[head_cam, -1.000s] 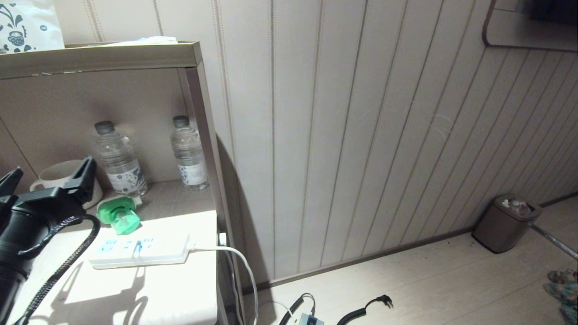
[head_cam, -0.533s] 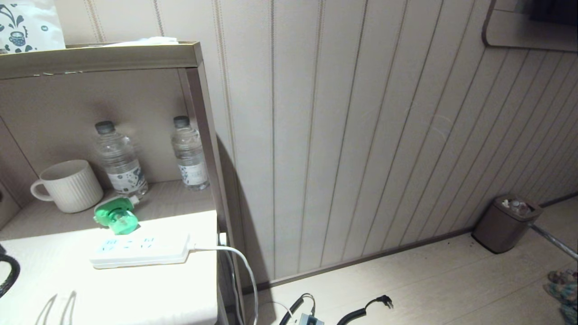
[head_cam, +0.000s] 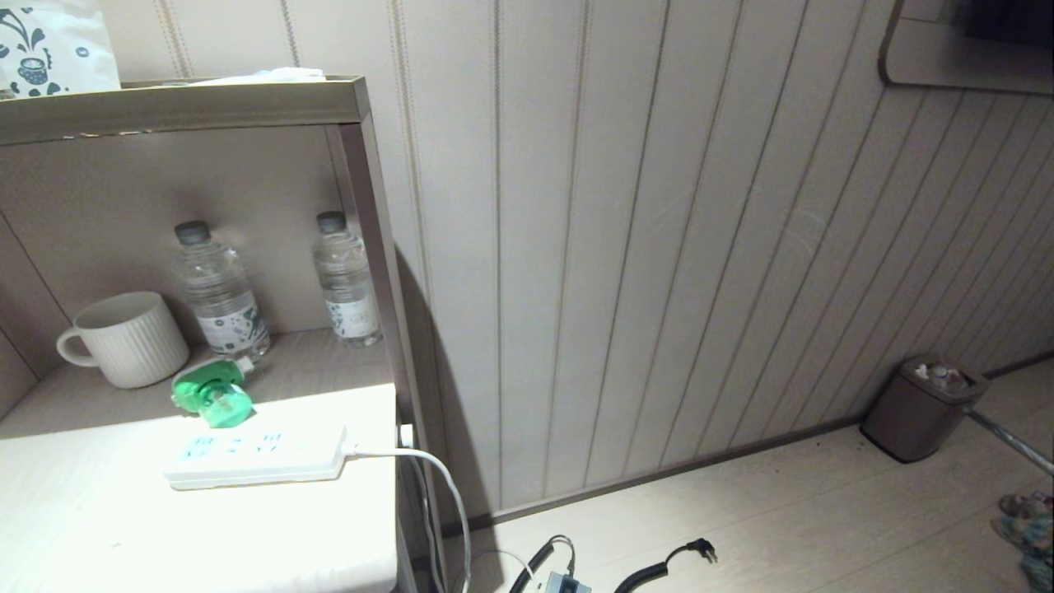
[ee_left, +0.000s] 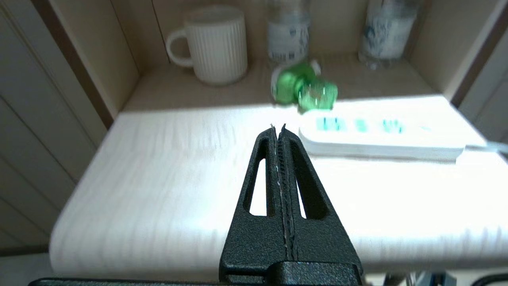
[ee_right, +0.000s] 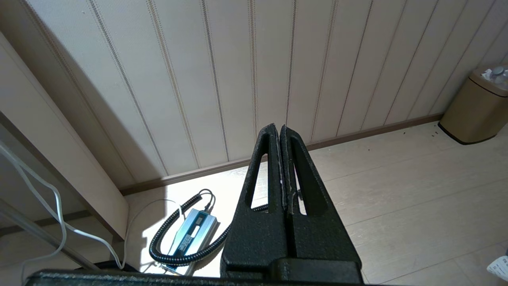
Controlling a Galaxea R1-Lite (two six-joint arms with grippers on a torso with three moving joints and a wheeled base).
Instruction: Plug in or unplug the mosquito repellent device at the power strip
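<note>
Left end effector [ee_left: 278,129] withdrawn from shelf, clenched empty like the right [ee_right: 276,128]; mosquito repellent device [head_cam: 212,394] unplugged beside power strip [head_cam: 255,455].

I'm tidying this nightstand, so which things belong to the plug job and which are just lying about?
Job:
mosquito repellent device, lying unplugged
power strip
left claw, shut, empty

Lying about:
mug
two water bottles
bin
floor cables

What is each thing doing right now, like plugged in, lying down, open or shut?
mosquito repellent device: unplugged, lying on its side beside the power strip.
power strip: flat on the table, sockets empty.
mug: upright.
two water bottles: upright, capped.
left gripper: shut, empty.
right gripper: shut, empty.
</note>
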